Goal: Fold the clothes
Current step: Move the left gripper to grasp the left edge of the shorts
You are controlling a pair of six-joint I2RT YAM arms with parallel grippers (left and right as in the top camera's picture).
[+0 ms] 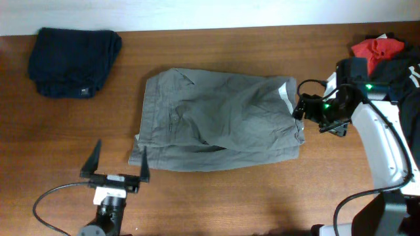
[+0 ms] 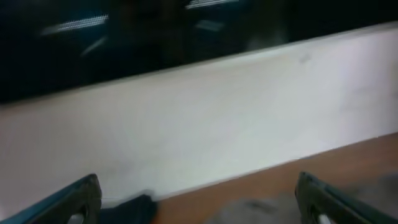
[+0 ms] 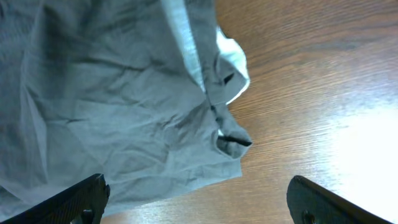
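Both pairs of jaws stood spread, empty. Grey-olive trousers (image 1: 220, 121) ran left-right mid-frame; right arm (image 1: 380, 134) at their right edge, left arm (image 1: 108, 196) just below their lower-left corner.

A brown wooden table set against a pale wall, under bright light.

We look down on a table (image 1: 262, 203) of warm brown wood, its fine grain running along its length and its top filling almost the whole overhead view. Along the far edge we see a pale, near-white strip (image 1: 197, 12). In the blurred left wrist view a broad white wall (image 2: 205, 124) rises behind the table, and above it sits a dark band (image 2: 124, 37) with faint streaks of reflected light; we cannot tell whether it is a window. In the right wrist view a bright patch of glare (image 3: 364, 149) lies on the wood.
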